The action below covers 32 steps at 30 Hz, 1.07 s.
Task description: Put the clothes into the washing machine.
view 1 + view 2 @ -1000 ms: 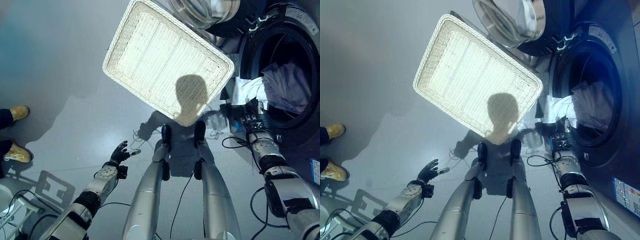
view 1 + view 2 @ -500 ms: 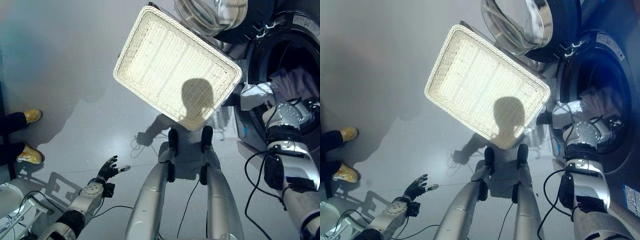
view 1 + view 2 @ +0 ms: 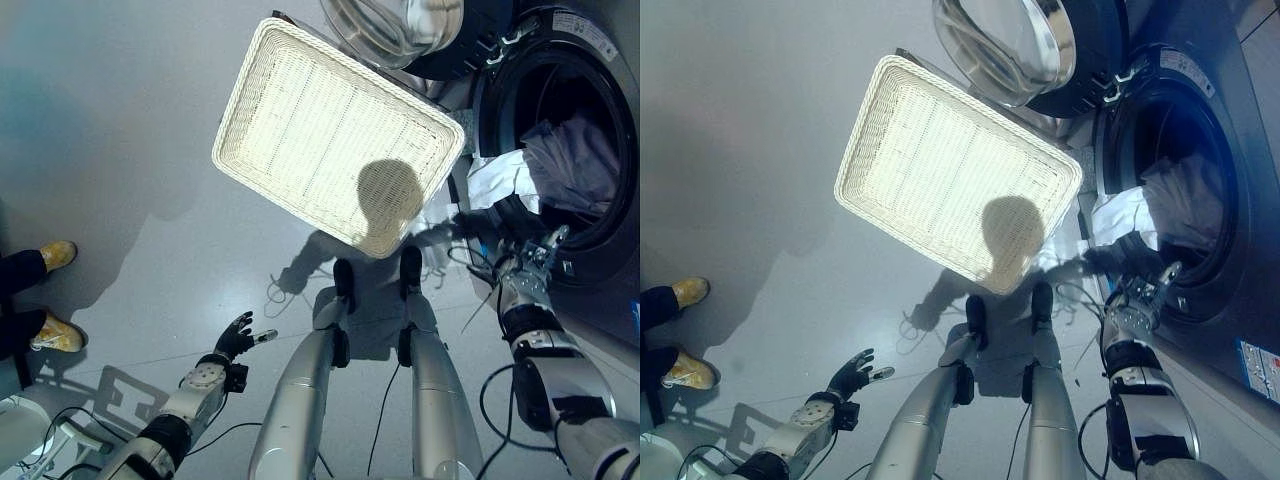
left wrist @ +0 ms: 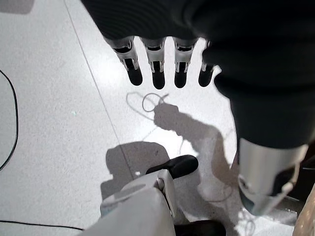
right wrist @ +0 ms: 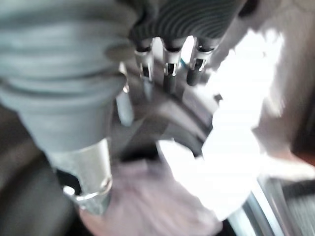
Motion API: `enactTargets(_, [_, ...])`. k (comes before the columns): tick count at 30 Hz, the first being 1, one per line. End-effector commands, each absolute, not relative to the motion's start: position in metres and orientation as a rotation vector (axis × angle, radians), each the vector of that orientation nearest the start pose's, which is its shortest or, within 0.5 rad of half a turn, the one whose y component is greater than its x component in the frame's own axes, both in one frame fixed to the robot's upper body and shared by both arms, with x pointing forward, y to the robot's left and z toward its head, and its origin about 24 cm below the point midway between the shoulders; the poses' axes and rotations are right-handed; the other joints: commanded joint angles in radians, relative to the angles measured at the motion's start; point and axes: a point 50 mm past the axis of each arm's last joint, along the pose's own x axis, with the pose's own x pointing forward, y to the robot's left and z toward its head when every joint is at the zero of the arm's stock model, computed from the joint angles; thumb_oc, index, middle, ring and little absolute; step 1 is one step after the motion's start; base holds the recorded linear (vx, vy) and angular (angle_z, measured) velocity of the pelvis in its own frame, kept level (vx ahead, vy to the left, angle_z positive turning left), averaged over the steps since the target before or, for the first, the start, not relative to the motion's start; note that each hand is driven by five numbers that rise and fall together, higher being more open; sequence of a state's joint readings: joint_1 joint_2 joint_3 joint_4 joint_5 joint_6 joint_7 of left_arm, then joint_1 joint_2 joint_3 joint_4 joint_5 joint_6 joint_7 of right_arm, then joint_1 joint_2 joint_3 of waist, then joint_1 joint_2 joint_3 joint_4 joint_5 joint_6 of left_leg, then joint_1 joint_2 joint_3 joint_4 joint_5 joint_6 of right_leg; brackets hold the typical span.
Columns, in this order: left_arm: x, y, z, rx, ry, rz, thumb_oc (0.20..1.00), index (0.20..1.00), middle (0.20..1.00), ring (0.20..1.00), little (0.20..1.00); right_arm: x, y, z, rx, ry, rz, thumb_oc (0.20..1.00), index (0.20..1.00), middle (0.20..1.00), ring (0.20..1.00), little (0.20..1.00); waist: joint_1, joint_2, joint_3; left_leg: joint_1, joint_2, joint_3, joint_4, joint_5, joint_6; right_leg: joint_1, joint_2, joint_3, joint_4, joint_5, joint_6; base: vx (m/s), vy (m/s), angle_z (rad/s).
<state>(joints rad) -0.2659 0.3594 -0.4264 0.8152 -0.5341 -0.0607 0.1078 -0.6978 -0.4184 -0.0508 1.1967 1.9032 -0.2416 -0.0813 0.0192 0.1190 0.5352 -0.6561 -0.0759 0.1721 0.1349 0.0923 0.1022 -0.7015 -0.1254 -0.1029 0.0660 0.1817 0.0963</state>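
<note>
Our right hand (image 3: 497,232) is open by the drum's rim; the white cloth (image 3: 497,180) hanging there could slip out.

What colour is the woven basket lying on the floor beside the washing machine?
The basket is white, or pale cream, all over. It shows best in the left eye view.

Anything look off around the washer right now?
Yes. A white garment hangs over the lower rim of the washing machine opening instead of lying inside with the grey clothes. The right hand is just below it. The basket looks empty.
</note>
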Motion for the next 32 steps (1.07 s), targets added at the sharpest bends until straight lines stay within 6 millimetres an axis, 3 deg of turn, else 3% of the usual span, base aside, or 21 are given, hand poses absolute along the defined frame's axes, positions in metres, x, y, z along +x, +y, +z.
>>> enactTargets(1, [0.248, 0.196, -0.079, 0.16, 0.621, -0.008, 1.0, 1.0, 1.0, 1.0, 1.0, 0.313, -0.271, -0.01, 0.705, 0.269, -0.386, 1.0, 1.0, 1.0, 1.0, 1.0, 0.014, 0.038, -0.015, 0.081, -0.036, -0.068, -0.059, 0.009, -0.084, 0.076, 0.049, -0.045, 0.099, -0.065, -0.01, -0.03, -0.024, 0.32])
enactTargets(4, [0.247, 0.198, -0.08, 0.152, 0.641, -0.003, 1.0, 1.0, 1.0, 1.0, 1.0, 0.311, -0.263, -0.013, 0.44, 0.295, -0.313, 1.0, 1.0, 1.0, 1.0, 1.0, 0.012, 0.023, -0.015, 0.111, -0.037, -0.075, -0.041, -0.003, -0.082, 0.111, 0.043, -0.05, 0.097, -0.069, -0.011, -0.01, -0.015, 0.19])
enactTargets(5, [0.245, 0.202, -0.082, 0.131, 0.659, 0.008, 1.0, 1.0, 1.0, 1.0, 1.0, 0.309, -0.255, -0.014, 0.296, 0.282, -0.252, 1.0, 1.0, 1.0, 1.0, 1.0, 0.008, 0.009, -0.015, 0.139, -0.036, -0.084, -0.029, -0.011, -0.083, 0.142, 0.042, -0.048, 0.097, -0.073, -0.014, -0.01, -0.008, -0.07])
enactTargets(7, [0.243, 0.206, -0.085, 0.106, 0.677, 0.024, 1.0, 1.0, 1.0, 1.0, 1.0, 0.308, -0.245, -0.009, 0.167, 0.209, -0.241, 1.0, 1.0, 1.0, 1.0, 1.0, 0.001, -0.005, -0.015, 0.177, -0.034, -0.091, -0.026, -0.02, -0.085, 0.181, 0.043, -0.046, 0.091, -0.077, -0.013, 0.0, -0.005, -0.02])
enactTargets(14, [0.228, 0.22, -0.096, -0.052, 0.718, 0.054, 1.0, 1.0, 1.0, 1.0, 1.0, 0.287, -0.233, -0.034, -0.01, 0.309, -0.15, 1.0, 1.0, 1.0, 1.0, 1.0, -0.011, -0.048, -0.015, 0.334, -0.016, -0.091, -0.053, -0.035, -0.101, 0.337, 0.042, -0.052, 0.046, -0.085, -0.008, 0.01, -0.033, 0.1])
enactTargets(18, [0.209, 0.225, -0.108, -0.124, 0.761, 0.032, 1.0, 1.0, 1.0, 1.0, 1.0, 0.244, -0.23, -0.079, -0.164, 0.546, -0.061, 1.0, 1.0, 1.0, 1.0, 1.0, 0.004, -0.074, -0.111, 0.436, 0.013, -0.1, -0.127, -0.029, -0.121, 0.451, 0.053, -0.08, 0.02, -0.125, -0.014, 0.07, -0.102, 0.1])
enactTargets(20, [0.204, 0.226, -0.111, -0.131, 0.779, 0.026, 1.0, 1.0, 1.0, 1.0, 1.0, 0.232, -0.23, -0.09, -0.182, 0.611, -0.038, 1.0, 1.0, 1.0, 1.0, 1.0, 0.006, -0.078, -0.134, 0.461, 0.018, -0.104, -0.141, -0.029, -0.123, 0.48, 0.058, -0.087, 0.019, -0.139, -0.019, 0.09, -0.079, 0.2])
enactTargets(21, [0.198, 0.226, -0.115, -0.137, 0.806, 0.02, 1.0, 1.0, 1.0, 1.0, 1.0, 0.214, -0.232, -0.104, -0.192, 0.705, -0.022, 1.0, 1.0, 1.0, 1.0, 1.0, 0.008, -0.086, -0.17, 0.492, 0.023, -0.107, -0.148, -0.032, -0.124, 0.521, 0.064, -0.095, 0.019, -0.157, -0.026, 0.07, -0.062, 0.26])
enactTargets(23, [0.192, 0.227, -0.119, -0.156, 0.827, 0.02, 1.0, 1.0, 1.0, 1.0, 1.0, 0.198, -0.233, -0.115, -0.206, 0.787, 0.001, 1.0, 1.0, 1.0, 1.0, 1.0, 0.007, -0.092, -0.194, 0.519, 0.027, -0.108, -0.15, -0.039, -0.124, 0.554, 0.071, -0.099, 0.02, -0.173, -0.033, 0.1, -0.076, 0.19])
enactTargets(24, [0.184, 0.227, -0.124, -0.169, 0.863, 0.022, 1.0, 1.0, 1.0, 1.0, 1.0, 0.179, -0.234, -0.127, -0.222, 0.886, 0.031, 1.0, 1.0, 1.0, 1.0, 1.0, 0.008, -0.102, -0.229, 0.552, 0.026, -0.113, -0.143, -0.05, -0.123, 0.595, 0.078, -0.103, 0.019, -0.184, -0.039, 0.13, -0.085, 0.25])
enactTargets(28, [0.165, 0.223, -0.135, -0.15, 0.951, -0.029, 1.0, 1.0, 1.0, 1.0, 1.0, 0.149, -0.232, -0.142, -0.304, 1.023, 0.123, 1.0, 1.0, 1.0, 1.0, 1.0, 0.015, -0.125, -0.302, 0.615, 0.015, -0.131, -0.124, -0.079, -0.119, 0.681, 0.089, -0.105, -0.021, -0.181, -0.045, 0.1, -0.057, 0.31])
enactTargets(32, [0.147, 0.215, -0.144, -0.075, 1.021, -0.08, 1.0, 1.0, 1.0, 1.0, 1.0, 0.137, -0.227, -0.148, -0.278, 1.077, 0.135, 1.0, 1.0, 1.0, 1.0, 1.0, 0.025, -0.137, -0.362, 0.676, 0.011, -0.145, -0.134, -0.095, -0.12, 0.75, 0.096, -0.109, -0.066, -0.174, -0.041, 0.1, -0.035, 0.04])
